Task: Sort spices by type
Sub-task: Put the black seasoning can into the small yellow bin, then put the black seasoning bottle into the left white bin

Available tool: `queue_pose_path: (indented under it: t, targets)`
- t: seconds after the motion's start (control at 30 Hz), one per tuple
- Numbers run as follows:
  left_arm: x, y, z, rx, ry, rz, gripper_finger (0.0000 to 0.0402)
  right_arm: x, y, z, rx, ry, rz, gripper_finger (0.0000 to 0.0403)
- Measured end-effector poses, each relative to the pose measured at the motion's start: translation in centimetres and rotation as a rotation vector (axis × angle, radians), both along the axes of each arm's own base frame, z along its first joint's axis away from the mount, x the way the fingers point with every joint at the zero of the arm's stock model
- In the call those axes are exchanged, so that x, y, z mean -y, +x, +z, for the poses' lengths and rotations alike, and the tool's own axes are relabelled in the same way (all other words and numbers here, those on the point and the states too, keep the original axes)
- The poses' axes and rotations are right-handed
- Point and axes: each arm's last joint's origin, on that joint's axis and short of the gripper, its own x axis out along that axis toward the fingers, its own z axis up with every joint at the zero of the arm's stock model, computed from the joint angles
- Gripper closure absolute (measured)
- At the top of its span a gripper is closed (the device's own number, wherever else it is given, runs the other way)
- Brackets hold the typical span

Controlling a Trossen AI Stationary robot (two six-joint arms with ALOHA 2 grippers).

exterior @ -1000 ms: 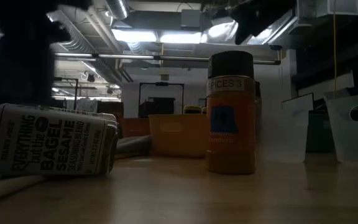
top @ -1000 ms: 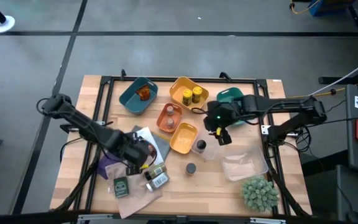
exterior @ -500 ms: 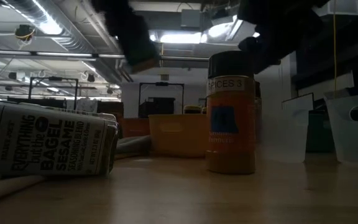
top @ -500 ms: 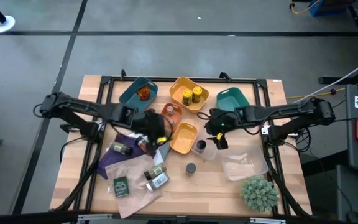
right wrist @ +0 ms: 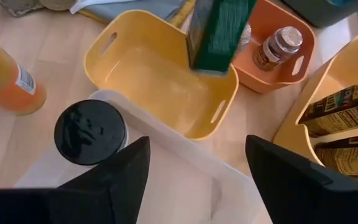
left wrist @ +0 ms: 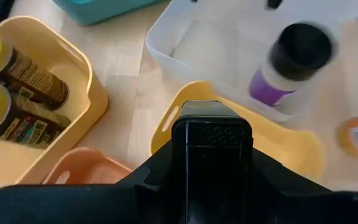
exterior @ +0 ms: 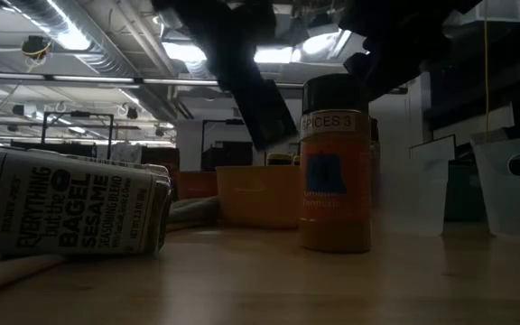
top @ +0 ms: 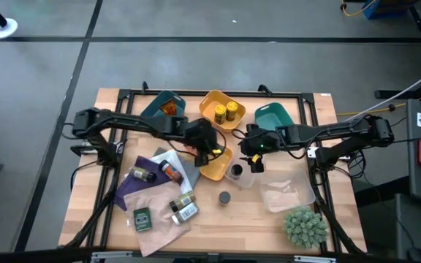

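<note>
A flat green packet (right wrist: 219, 25) is held tight between the fingers (left wrist: 135, 186) of the left gripper (top: 210, 151). The packet is held up in the air, over the empty yellow tray (right wrist: 135, 68) in the middle of the tabletop (top: 247, 219).

The fingers (right wrist: 117, 174) of the right gripper (top: 256, 161) are spread wide, and nothing is held in them. This gripper is seen just above the clear tray (right wrist: 185, 165). A jar with a black lid (right wrist: 90, 132) is standing in that tray.

An orange jar (exterior: 335, 171) is standing on the tabletop beside the clear tray. A jar with a grey lid (right wrist: 278, 42) is kept in the small orange tray (right wrist: 260, 78). Two yellow jars (left wrist: 17, 81) are standing in another yellow tray (top: 212, 100) farther back.

More jars and packets are left on the tabletop near the left arm. One white jar (exterior: 70, 212) is lying on its side.
</note>
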Motion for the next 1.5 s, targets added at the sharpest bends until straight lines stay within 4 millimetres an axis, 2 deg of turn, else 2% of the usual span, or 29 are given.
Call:
queue_pose_path:
  t: [0.23,0.4,0.53,0.97,1.3,1.5]
  targets:
    - [-0.1,2.9,-2.4,-0.123,0.022,-0.046,0.0288,0.0,0.0,0.0,0.003,0.0,0.0,0.0139]
    - [-0.2,3.6,-3.8,-0.171,0.021,-0.049,0.0283,0.0,0.0,0.0,0.006,0.0,0.001,0.0139]
    - [-0.2,3.7,-4.2,-0.183,0.032,-0.064,0.0281,0.0,0.1,0.1,0.01,0.0,0.001,0.0139]
    - [-0.2,4.0,-4.2,-0.161,0.077,-0.126,0.0277,0.0,0.1,0.1,0.009,0.002,0.002,0.0139]
    - [-0.1,4.0,-4.2,-0.158,0.078,-0.129,0.0226,0.0,0.1,0.0,0.008,0.002,0.003,0.0139]
    - [-0.1,4.0,-4.0,-0.152,0.083,-0.134,0.0219,0.0,0.1,0.0,0.008,0.002,0.003,0.0139]
